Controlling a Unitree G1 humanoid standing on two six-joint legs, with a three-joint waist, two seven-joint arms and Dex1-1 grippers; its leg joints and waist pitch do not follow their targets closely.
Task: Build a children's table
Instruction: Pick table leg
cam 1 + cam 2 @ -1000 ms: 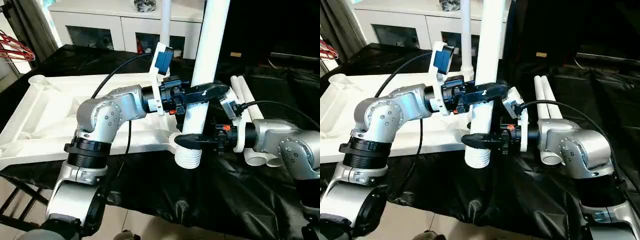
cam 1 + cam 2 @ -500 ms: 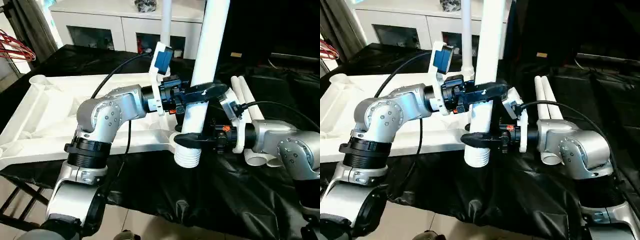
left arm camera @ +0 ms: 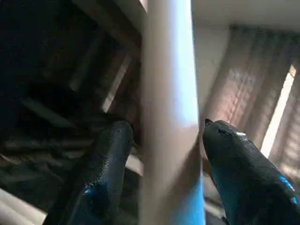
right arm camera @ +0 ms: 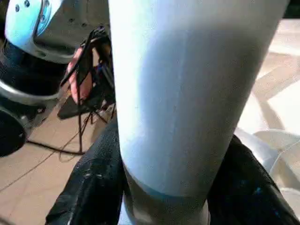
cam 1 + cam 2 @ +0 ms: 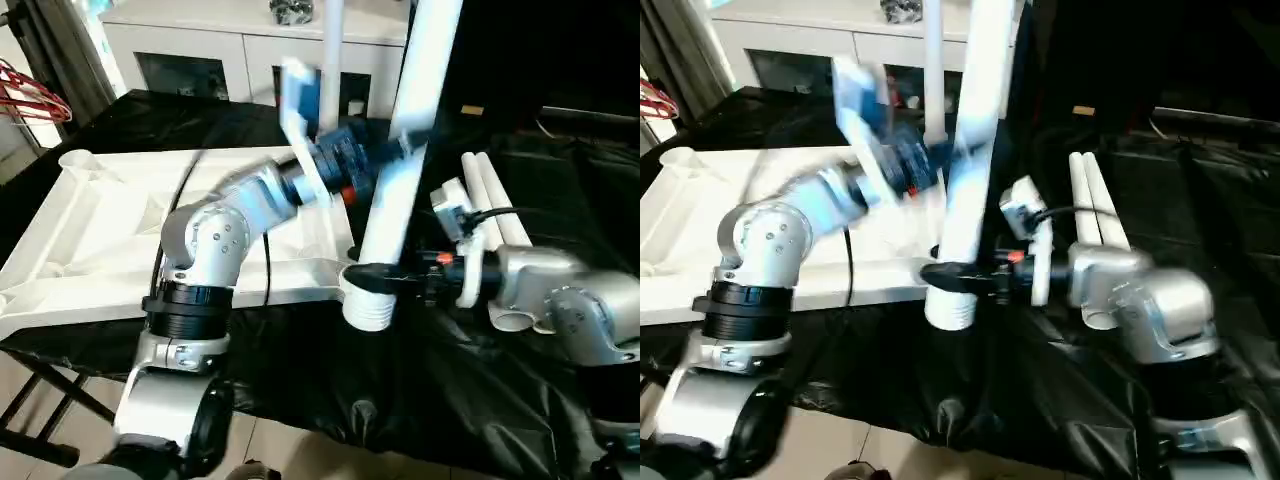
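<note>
We've got 1 leg [image 5: 400,170] up off the work table, tilted a bit, threaded end hanging just past the near corner of the tabletop [image 5: 100,230], which lies ribbed side up. The right gripper [image 5: 385,283] is pinched around the leg just above the threads, fingers [image 4: 89,187] snug on both sides. The left gripper [image 3: 161,154] sits higher up the tube with its fingers straddling it, and in the wrist view there's a sliver of gap on each side, so it looks slack rather than clamped. That's our worry: with 1 firm grip down low, the long top can swing, and a tilted leg would go into the corner socket [image 5: 350,272] crooked or cross-thread. Another leg [image 5: 330,50] already stands upright at the far side, close behind the left wrist, so a swing could knock it. 2 spare legs [image 5: 495,200] lie on the black cover [image 5: 420,400] right beside the right forearm.
</note>
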